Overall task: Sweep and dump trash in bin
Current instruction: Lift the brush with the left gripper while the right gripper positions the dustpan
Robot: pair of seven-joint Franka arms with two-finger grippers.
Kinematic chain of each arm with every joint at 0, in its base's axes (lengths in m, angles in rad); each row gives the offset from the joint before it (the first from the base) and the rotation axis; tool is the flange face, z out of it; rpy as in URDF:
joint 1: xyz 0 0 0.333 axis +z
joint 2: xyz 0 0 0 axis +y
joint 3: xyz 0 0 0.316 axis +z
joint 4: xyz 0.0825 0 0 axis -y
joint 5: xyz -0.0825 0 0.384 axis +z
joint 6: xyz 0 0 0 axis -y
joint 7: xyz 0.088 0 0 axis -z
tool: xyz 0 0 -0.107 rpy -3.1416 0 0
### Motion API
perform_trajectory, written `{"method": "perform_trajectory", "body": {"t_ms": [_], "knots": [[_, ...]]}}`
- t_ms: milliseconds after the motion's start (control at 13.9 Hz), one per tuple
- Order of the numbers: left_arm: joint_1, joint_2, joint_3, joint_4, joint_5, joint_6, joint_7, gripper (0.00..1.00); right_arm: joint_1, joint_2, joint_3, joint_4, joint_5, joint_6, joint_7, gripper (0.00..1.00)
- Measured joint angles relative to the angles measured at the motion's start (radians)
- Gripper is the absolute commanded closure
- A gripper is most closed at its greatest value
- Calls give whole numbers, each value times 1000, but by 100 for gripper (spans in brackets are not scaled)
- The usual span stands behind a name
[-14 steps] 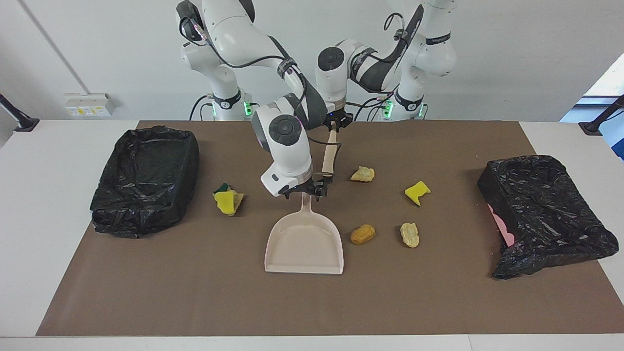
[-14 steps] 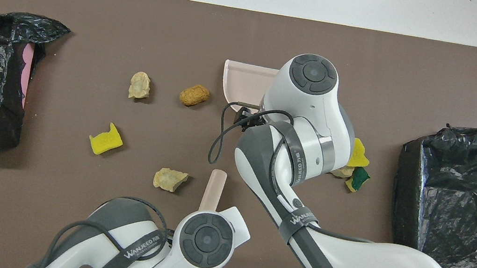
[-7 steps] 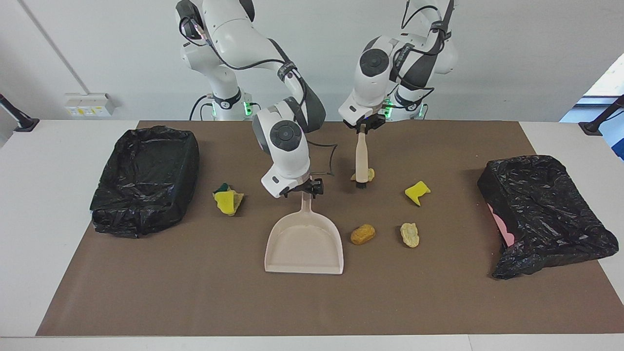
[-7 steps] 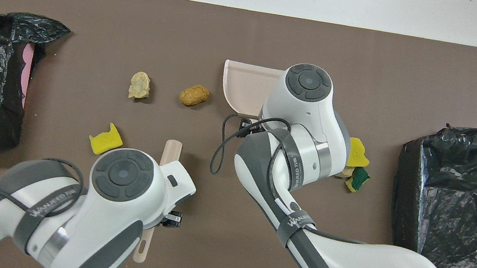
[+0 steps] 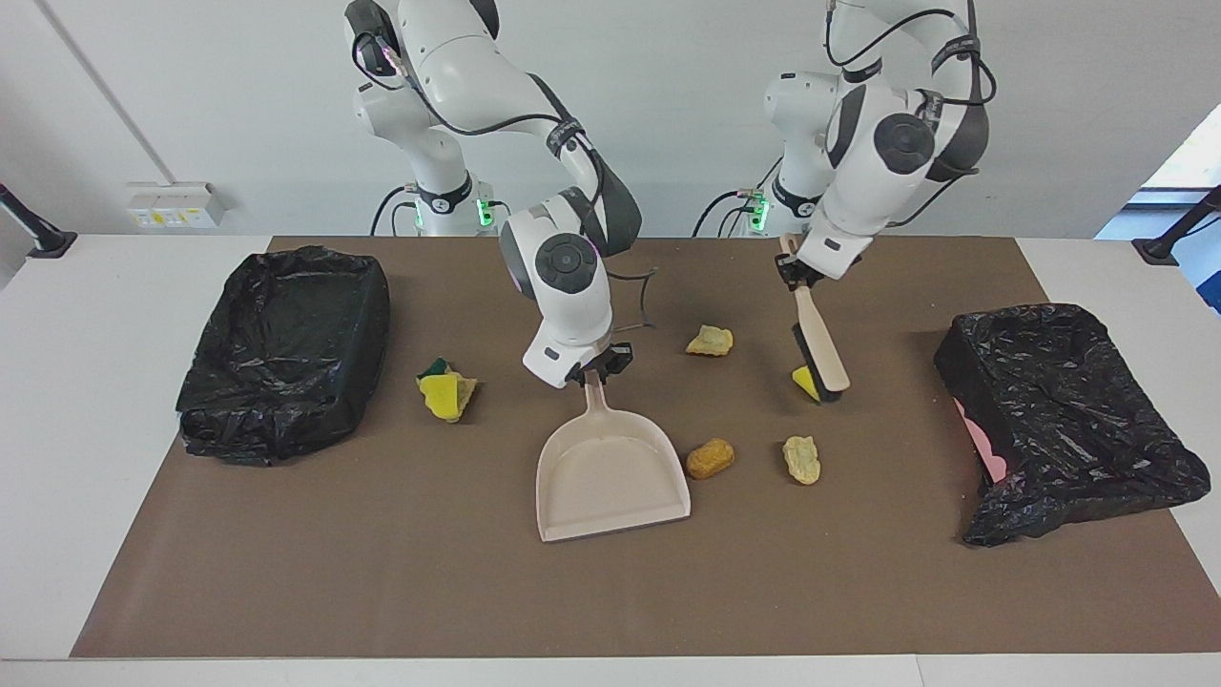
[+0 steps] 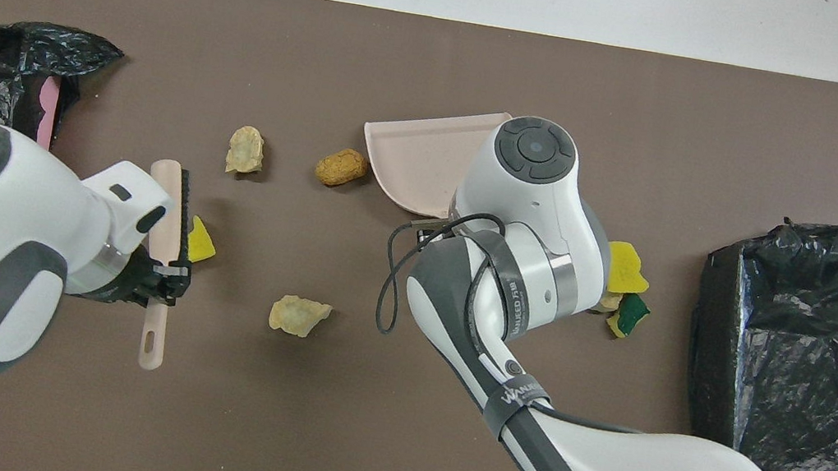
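My right gripper (image 5: 597, 367) is shut on the handle of the beige dustpan (image 5: 610, 472), which lies flat on the brown mat with its mouth beside an orange-brown chunk (image 5: 711, 458). My left gripper (image 5: 792, 270) is shut on the handle of the beige hand brush (image 5: 822, 348). The brush's bristles are in the air above a yellow chunk (image 5: 802, 381). A pale tan chunk (image 5: 801, 459) lies beside the orange-brown one. Another tan chunk (image 5: 710, 340) lies nearer to the robots. A yellow and green chunk (image 5: 444, 392) lies toward the right arm's end.
A bin lined with a black bag (image 5: 286, 348) stands at the right arm's end of the mat. A second black-bagged bin (image 5: 1068, 410), with pink showing at its side, stands at the left arm's end.
My left arm has swung the brush from the tan chunk near the robots toward its own end of the table, to above the yellow chunk. My right gripper has turned the dustpan's mouth toward the orange-brown chunk.
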Motion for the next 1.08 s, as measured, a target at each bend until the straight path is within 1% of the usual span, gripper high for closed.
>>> {"method": "perform_trajectory", "body": {"t_ms": [144,288,432,649,793,865,1009,1081], "knots": [[96,18,2,0,0,20,58,100,-27,-18,-2,0,0,-6,-241,100],[147,42,2,-3,0,27,91,100,-76,-58,-3,0,0,-78,-508,100],[162,81,1,-18,0,68,118,100,-108,-107,-3,-22,-10,-142,-713,100],[164,129,-1,-43,0,112,195,100,-97,-169,0,-105,-145,-149,-954,100],[163,124,-7,-69,0,118,220,100,-86,-199,0,-178,-181,-113,-1012,100],[159,116,-12,-83,0,118,225,100,-71,-218,1,-224,-193,-79,-991,100],[136,96,-21,-110,0,118,226,100,-13,-269,2,-325,-281,-17,-880,100],[114,86,-23,-124,0,118,223,100,12,-295,4,-365,-305,-7,-848,100]]}}
